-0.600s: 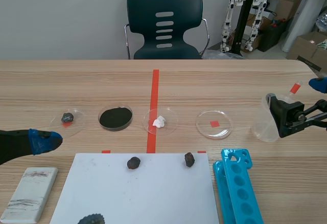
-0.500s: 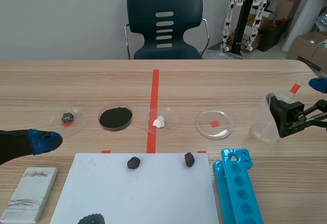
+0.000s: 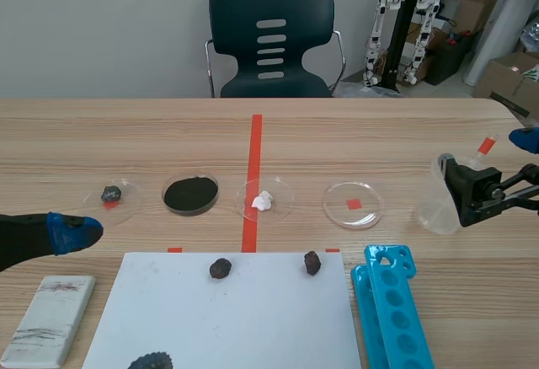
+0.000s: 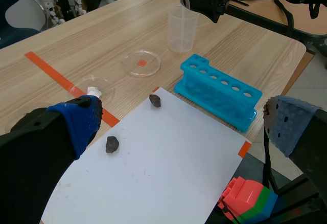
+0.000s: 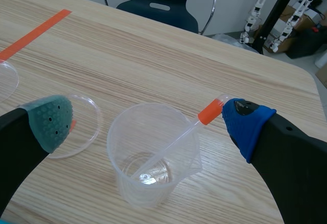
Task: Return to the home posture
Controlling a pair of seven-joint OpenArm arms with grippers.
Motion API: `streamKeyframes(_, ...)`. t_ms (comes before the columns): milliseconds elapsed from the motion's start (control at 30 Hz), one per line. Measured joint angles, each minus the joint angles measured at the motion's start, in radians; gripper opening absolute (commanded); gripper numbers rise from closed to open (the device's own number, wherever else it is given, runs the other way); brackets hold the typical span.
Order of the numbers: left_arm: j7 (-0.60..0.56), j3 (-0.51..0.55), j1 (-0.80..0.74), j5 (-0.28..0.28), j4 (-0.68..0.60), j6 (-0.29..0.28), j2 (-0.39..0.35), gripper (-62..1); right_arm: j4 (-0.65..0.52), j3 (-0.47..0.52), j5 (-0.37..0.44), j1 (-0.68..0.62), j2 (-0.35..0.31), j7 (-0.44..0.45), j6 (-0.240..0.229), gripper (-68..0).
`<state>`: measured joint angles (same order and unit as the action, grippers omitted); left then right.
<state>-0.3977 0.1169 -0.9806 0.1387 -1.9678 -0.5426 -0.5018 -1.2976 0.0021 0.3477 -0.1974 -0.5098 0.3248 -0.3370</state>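
My left gripper (image 3: 72, 230) hovers over the table's left front, open, with nothing between its fingers; in the left wrist view (image 4: 181, 127) it looks down on the white sheet (image 4: 148, 173). At the right edge my right gripper (image 3: 497, 167) is open. A clear plastic beaker (image 5: 153, 157) stands on the table below and between its spread fingers, neither pad touching it. A thin clear tube with an orange cap (image 5: 208, 114) leans inside the beaker (image 3: 436, 192).
A row of petri dishes crosses the middle: dark stone (image 3: 112, 194), black powder (image 3: 190, 194), white lump (image 3: 264, 200), empty dish (image 3: 353, 204). The white sheet (image 3: 227, 318) carries two dark stones (image 3: 221, 268) (image 3: 312, 261). Blue tube rack (image 3: 389, 310), grey block (image 3: 49, 318), chair (image 3: 271, 36).
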Motion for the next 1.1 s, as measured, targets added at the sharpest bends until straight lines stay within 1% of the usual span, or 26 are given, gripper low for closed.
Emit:
streamKeyframes(433,0.0,0.0,0.0,0.0,0.0,0.0,0.0,1.4,-0.002,0.0,0.0,-0.004,0.0,0.0,0.0,-6.7)
streamKeyframes(533,0.0,0.0,0.0,0.0,0.0,0.0,0.0,1.4,-0.04,0.0,0.0,-0.047,-0.012,0.0,0.0,-6.7)
streamKeyframes(600,0.0,0.0,0.0,0.0,0.0,0.0,0.0,1.4,-0.102,0.005,0.0,-0.105,-0.032,0.007,-0.001,-6.7)
streamKeyframes(700,0.0,0.0,0.0,0.0,0.0,0.0,0.0,1.4,-0.217,0.04,0.0,-0.2,-0.055,0.02,-0.003,-6.7)
streamKeyframes(933,0.0,0.0,0.0,0.0,0.0,0.0,0.0,1.4,-0.475,0.163,0.0,-0.447,-0.064,0.053,-0.001,-6.7)
streamKeyframes(967,0.0,0.0,0.0,0.0,0.0,0.0,0.0,1.4,-0.505,0.171,0.0,-0.488,-0.064,0.06,-0.004,-6.7)
streamKeyframes(1033,0.0,0.0,0.0,0.0,0.0,0.0,0.0,1.4,-0.562,0.183,0.0,-0.569,-0.064,0.08,-0.024,-6.7)
streamKeyframes(1100,0.0,0.0,0.0,0.0,0.0,0.0,0.0,1.4,-0.605,0.188,0.0,-0.63,-0.064,0.099,-0.031,-6.7)
